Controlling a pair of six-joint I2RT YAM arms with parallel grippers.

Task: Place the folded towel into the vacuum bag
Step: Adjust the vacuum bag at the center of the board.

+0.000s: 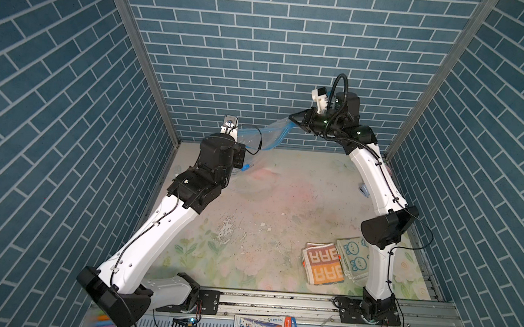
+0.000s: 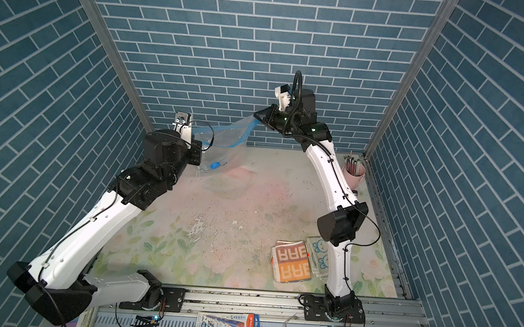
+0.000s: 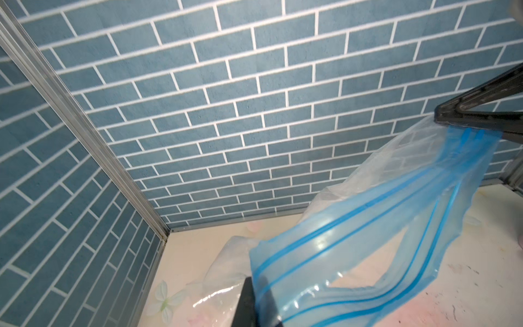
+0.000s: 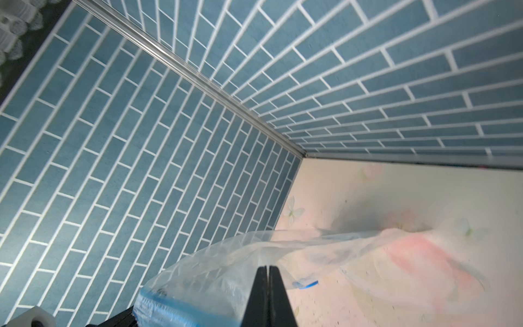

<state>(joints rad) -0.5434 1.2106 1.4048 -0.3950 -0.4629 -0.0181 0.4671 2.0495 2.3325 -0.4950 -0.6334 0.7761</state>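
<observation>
Two pincers share the vacuum bag (image 1: 267,134): the left gripper (image 3: 256,286) and the right gripper (image 4: 267,269) are each pinched tight on its blue zip edge, which hangs stretched between them while the clear body sags below onto the table (image 1: 266,215). The folded towel (image 1: 323,263) lies well apart from both, back by the right arm's base. Best, I judge, to hold the strip taut and level, then part the mouth before either pincer lets go for the towel.
</observation>
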